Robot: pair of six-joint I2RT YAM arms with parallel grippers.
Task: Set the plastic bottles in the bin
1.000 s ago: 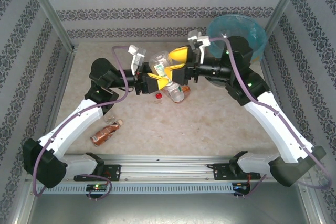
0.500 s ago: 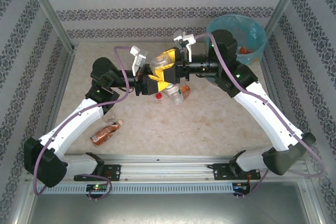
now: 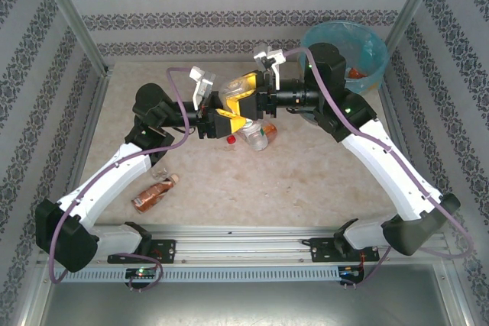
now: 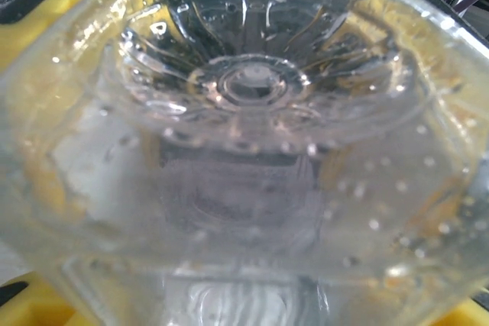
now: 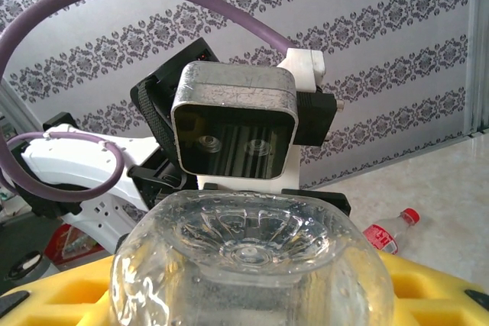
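Droplets bead the inside of the clear bottle (image 3: 232,89), which hangs above the far middle of the table (image 3: 306,181), between two grippers that meet head-on. The right gripper (image 3: 246,91) has it: in the right wrist view its yellow fingers (image 5: 53,295) sit against both sides of the bottle, ribbed end up. The left gripper (image 3: 228,111) flanks the same bottle from the other side. The bottle crowds the left wrist view, and I cannot tell whether those jaws grip or merely stand beside it. A red-capped bottle (image 3: 256,135) lies on the table just below the pair. A brown bottle (image 3: 155,192) lies well apart, near the left arm. The bin (image 3: 374,43) stands at the far right corner, behind the right arm.
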